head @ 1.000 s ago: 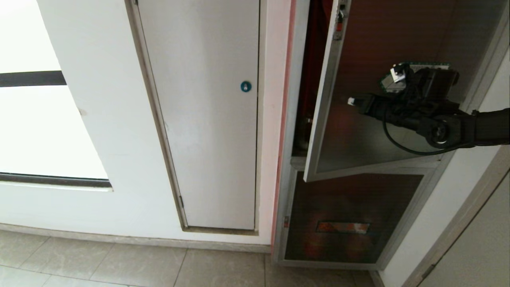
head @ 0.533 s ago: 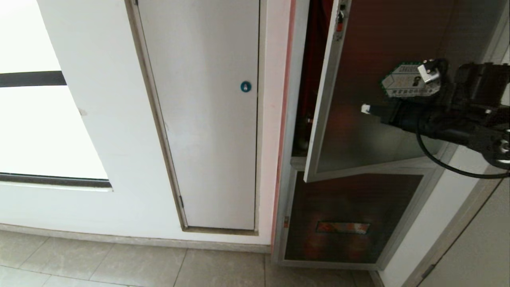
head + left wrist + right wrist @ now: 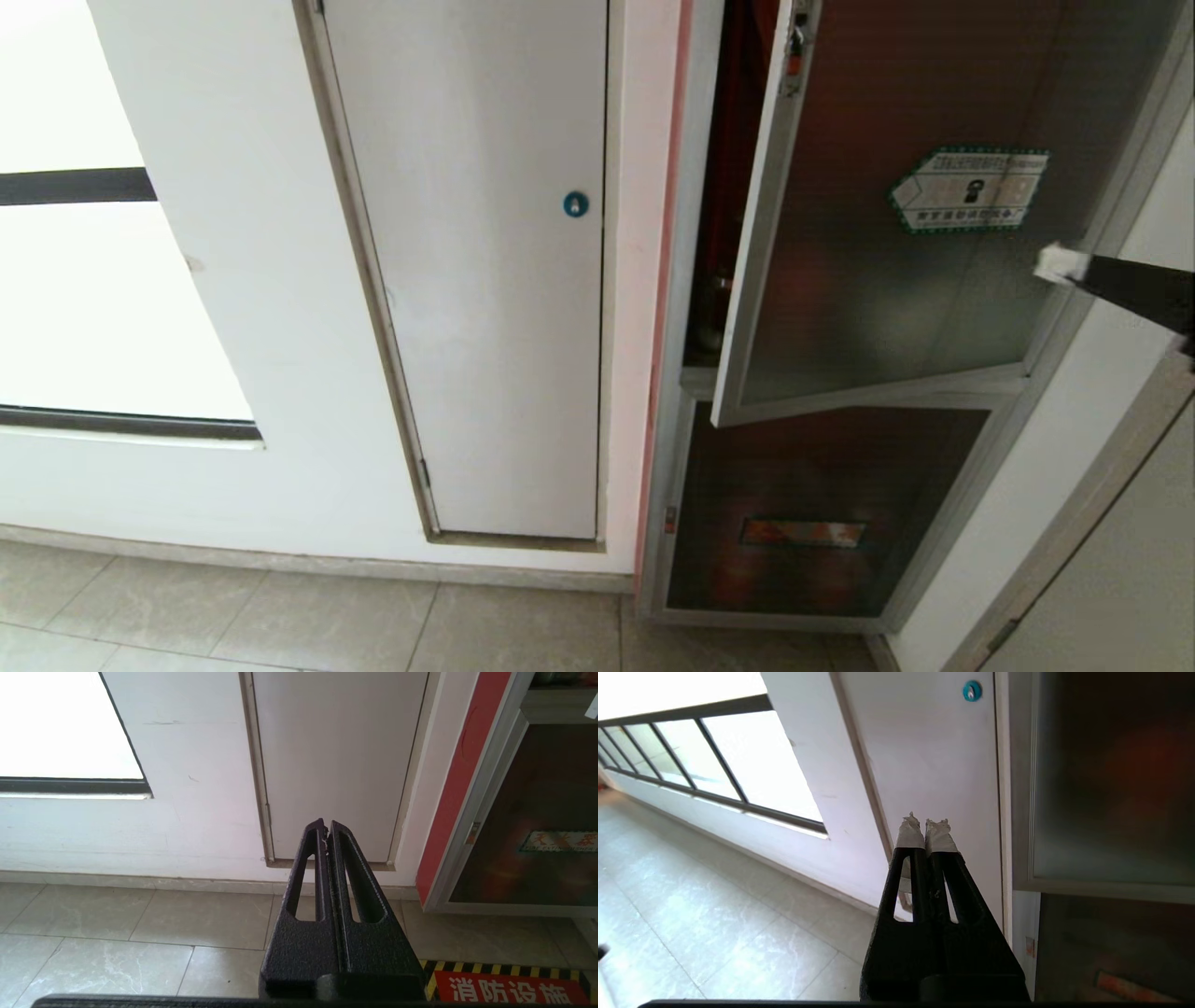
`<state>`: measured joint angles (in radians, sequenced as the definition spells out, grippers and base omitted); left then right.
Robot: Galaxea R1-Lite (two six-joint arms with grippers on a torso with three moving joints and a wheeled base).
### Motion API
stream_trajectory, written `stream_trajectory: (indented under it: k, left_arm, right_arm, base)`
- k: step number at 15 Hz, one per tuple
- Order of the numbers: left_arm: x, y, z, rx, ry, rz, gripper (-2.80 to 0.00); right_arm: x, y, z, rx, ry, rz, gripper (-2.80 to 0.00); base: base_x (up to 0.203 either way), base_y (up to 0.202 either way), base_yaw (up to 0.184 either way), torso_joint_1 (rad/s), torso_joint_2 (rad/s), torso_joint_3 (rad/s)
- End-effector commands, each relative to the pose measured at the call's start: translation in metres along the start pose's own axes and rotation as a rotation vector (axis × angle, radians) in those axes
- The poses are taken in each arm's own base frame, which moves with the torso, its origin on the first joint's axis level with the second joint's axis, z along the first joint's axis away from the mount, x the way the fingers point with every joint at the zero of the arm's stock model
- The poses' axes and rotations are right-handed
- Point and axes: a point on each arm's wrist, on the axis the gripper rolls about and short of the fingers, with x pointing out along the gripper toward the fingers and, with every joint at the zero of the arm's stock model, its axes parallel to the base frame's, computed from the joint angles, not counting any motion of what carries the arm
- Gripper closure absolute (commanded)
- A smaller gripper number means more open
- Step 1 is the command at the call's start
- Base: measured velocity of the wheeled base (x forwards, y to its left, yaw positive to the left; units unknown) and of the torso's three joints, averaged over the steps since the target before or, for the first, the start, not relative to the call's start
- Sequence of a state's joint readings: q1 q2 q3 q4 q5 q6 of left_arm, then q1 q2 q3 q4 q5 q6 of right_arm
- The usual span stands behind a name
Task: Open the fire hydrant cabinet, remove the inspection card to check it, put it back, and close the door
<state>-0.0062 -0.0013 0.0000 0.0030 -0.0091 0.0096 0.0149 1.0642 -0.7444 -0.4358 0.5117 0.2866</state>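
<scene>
The fire hydrant cabinet (image 3: pixel 695 280) stands in the wall at the right, a dark strip of its red inside showing. Its door (image 3: pixel 896 308), dark glass in a silver frame with a green-bordered sticker (image 3: pixel 971 189) and a small red latch (image 3: pixel 794 63), hangs ajar, its latch edge swung out from the frame. My right gripper (image 3: pixel 1060 263) sits at the head view's right edge, apart from the door, shut and empty; the same gripper (image 3: pixel 927 825) has white-taped tips. My left gripper (image 3: pixel 325 828) is parked low, shut and empty. The inspection card is out of view.
A plain white panel (image 3: pixel 485 280) with a blue round lock (image 3: pixel 576 203) is left of the cabinet. Below the door is a lower dark glass panel (image 3: pixel 822 513) with an orange label. A bright window (image 3: pixel 93 280) is at far left. Grey floor tiles (image 3: pixel 280 616) run along the wall.
My right arm has drawn back from in front of the door toward the right edge, uncovering the sticker. The door has stayed ajar. The left arm has not moved.
</scene>
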Motion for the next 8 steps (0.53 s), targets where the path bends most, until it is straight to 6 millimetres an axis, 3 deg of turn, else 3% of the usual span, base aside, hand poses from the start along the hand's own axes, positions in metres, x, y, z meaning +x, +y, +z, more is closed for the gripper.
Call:
stream_trajectory:
  k: [1,4,6,8]
  left_arm:
    - [0.000,0.000,0.000,0.000,0.001,0.000,0.00]
    - [0.000,0.000,0.000,0.000,0.000,0.000,0.00]
    - [0.000,0.000,0.000,0.000,0.001,0.000,0.00]
    - [0.000,0.000,0.000,0.000,0.001,0.000,0.00]
  right_arm:
    - [-0.063,0.038,0.005,-0.077,-0.131,0.042,0.00]
    - [-0.128,0.068,-0.021,-0.125,-0.169,0.018,0.00]
    - [-0.156,0.078,-0.044,-0.152,-0.174,0.001,0.00]
    - [-0.173,0.080,-0.067,-0.164,-0.178,-0.016,0.00]
  base:
    - [0.000,0.000,0.000,0.000,0.00,0.000]
    - [0.000,0.000,0.000,0.000,0.00,0.000]
    - [0.000,0.000,0.000,0.000,0.00,0.000]
    - [0.000,0.000,0.000,0.000,0.00,0.000]
